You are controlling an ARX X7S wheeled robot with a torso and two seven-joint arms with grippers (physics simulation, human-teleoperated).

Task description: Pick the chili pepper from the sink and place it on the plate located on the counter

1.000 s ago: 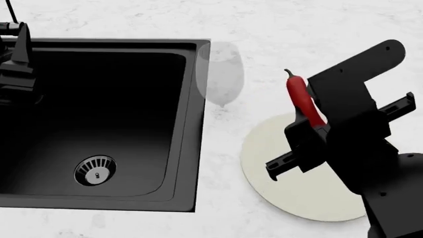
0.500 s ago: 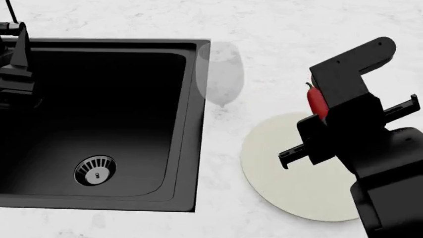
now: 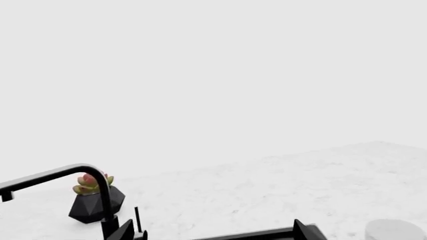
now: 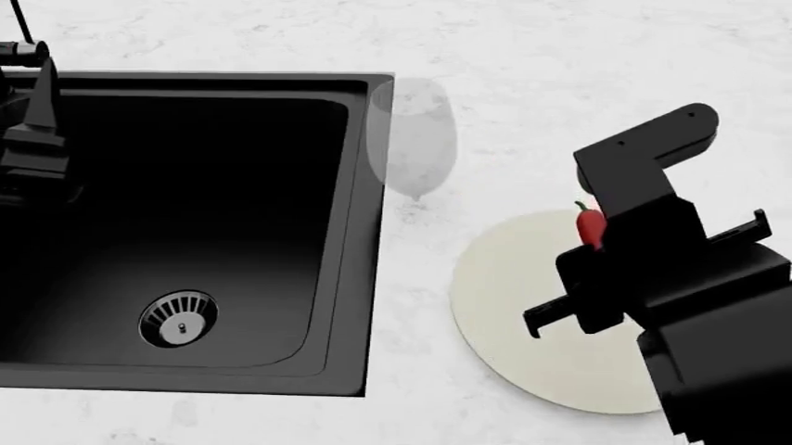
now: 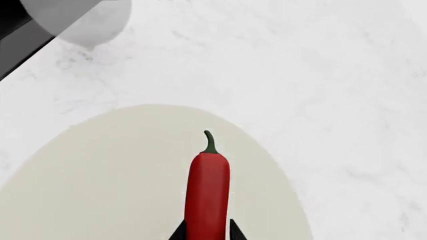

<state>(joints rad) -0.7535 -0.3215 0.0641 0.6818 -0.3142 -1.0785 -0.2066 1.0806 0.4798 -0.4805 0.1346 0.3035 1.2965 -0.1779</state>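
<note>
The red chili pepper stands stem-up between the fingers of my right gripper, which is shut on its lower part. It hangs over the far part of the cream plate. In the head view only the chili pepper's top shows above the black wrist, over the plate on the white marble counter. The black sink lies to the left, with nothing in its basin but the drain strainer. My left gripper is open and holds nothing, at the sink's far left.
A clear wine glass stands on the counter between the sink's right rim and the plate. The black faucet and a potted succulent are behind the sink. My left arm hangs over the sink's left side.
My right gripper has carried the chili pepper to the right and down over the plate. The left arm has barely shifted.
</note>
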